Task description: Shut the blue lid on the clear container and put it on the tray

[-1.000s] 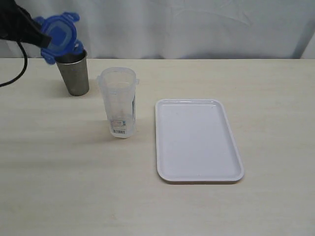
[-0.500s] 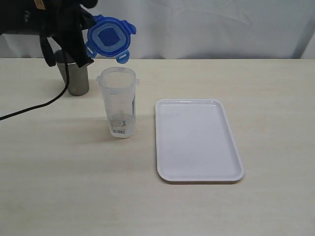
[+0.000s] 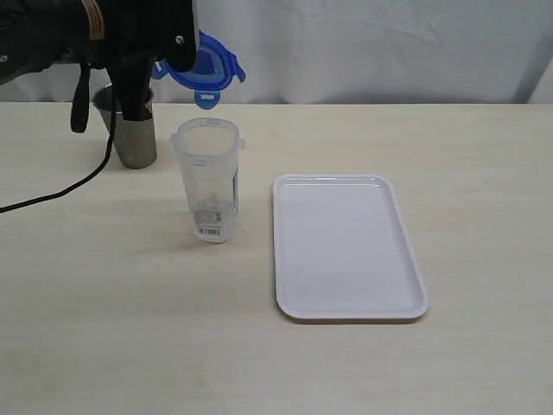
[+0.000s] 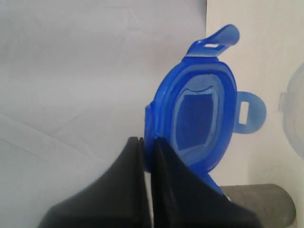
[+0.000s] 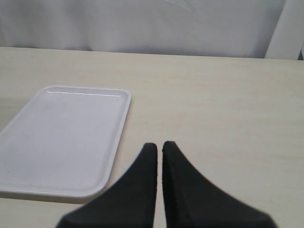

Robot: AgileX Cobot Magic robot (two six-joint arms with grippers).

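The left arm (image 3: 130, 35) hides part of the blue lid (image 3: 213, 66) and grey cup (image 3: 136, 145).

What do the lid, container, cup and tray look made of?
Lid: translucent blue plastic; light passes through its flaps.
Container: clear plastic, see-through walls.
Cup: probably brushed metal, dull grey sheen.
Tray: likely white plastic, smooth and slightly glossy.

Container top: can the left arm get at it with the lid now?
Probably yes: the lid hangs close to the open container and higher, nothing shows between them, and the cup stands aside.
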